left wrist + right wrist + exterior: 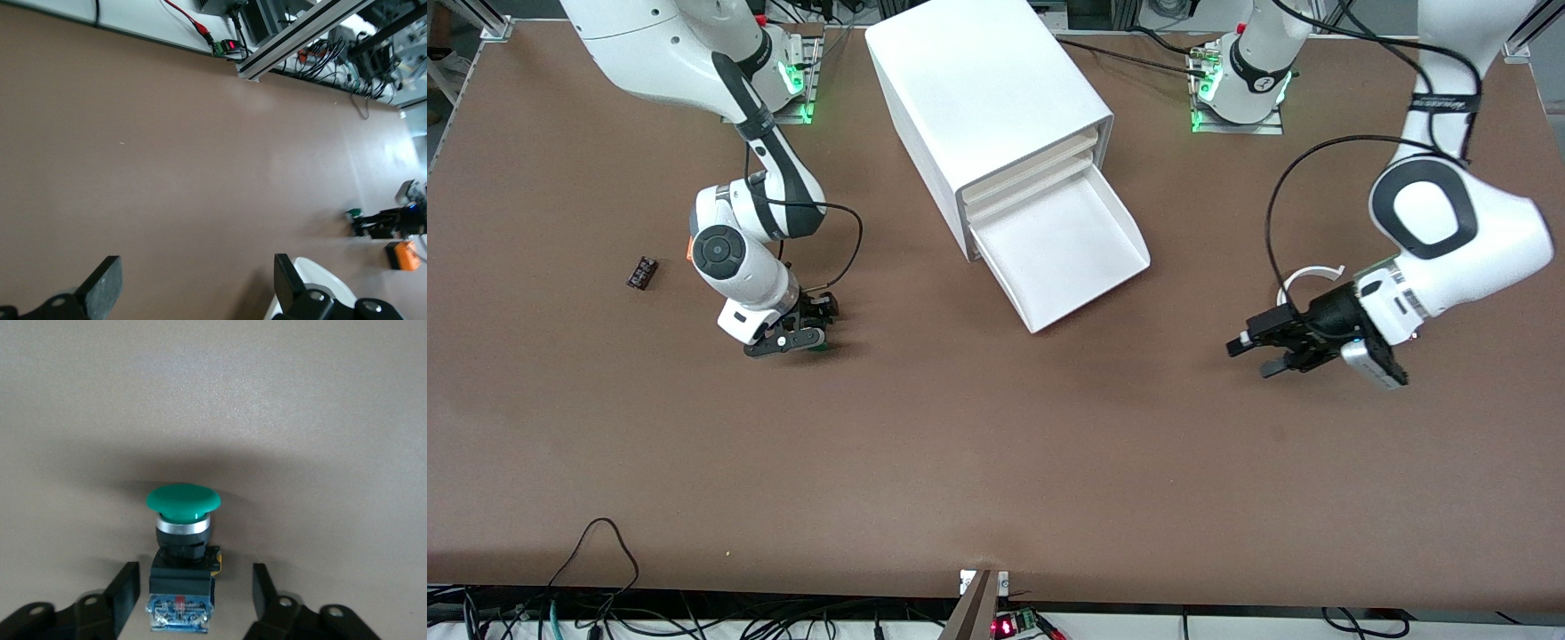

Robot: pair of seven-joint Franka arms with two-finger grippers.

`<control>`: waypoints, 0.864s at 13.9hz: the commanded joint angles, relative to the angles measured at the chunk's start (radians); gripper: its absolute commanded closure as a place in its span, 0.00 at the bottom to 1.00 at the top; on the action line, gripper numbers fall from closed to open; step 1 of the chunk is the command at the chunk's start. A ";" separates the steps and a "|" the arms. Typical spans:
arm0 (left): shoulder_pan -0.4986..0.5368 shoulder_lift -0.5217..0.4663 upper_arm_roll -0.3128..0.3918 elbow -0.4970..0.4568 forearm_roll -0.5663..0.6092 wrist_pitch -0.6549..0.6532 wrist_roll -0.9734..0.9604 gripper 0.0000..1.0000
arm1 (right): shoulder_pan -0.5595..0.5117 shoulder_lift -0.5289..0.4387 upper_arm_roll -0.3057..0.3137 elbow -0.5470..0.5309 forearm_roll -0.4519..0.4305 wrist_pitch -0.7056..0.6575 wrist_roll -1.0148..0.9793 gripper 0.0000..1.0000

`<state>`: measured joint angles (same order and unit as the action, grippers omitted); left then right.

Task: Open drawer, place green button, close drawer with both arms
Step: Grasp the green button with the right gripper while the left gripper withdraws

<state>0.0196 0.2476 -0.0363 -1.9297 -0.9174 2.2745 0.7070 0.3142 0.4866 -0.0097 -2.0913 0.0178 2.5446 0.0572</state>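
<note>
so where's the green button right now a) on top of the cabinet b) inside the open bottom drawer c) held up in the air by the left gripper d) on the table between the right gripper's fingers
d: the right wrist view shows the button sitting on the table between the fingers of the right gripper, which do not yet touch it; the open drawer holds nothing.

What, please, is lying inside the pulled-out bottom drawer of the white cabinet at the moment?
Nothing shows inside the drawer: its white floor looks bare. The part under the cabinet is covered. The button sits on the table between the right claw fingers.
</note>
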 commanded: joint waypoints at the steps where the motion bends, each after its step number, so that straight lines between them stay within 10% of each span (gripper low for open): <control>1: 0.008 -0.048 0.030 0.069 0.228 -0.084 -0.015 0.00 | -0.006 0.009 0.007 -0.007 -0.012 0.022 0.009 0.37; 6: 0.008 -0.057 0.113 0.276 0.527 -0.396 -0.151 0.00 | -0.006 0.009 0.016 0.005 -0.013 0.020 0.004 0.71; 12: -0.047 -0.065 0.038 0.449 0.873 -0.641 -0.645 0.00 | -0.009 -0.020 0.011 0.146 -0.013 -0.099 -0.014 0.75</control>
<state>-0.0112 0.1767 0.0145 -1.5123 -0.1107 1.6901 0.1536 0.3143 0.4889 -0.0006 -2.0116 0.0170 2.5258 0.0560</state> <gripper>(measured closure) 0.000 0.595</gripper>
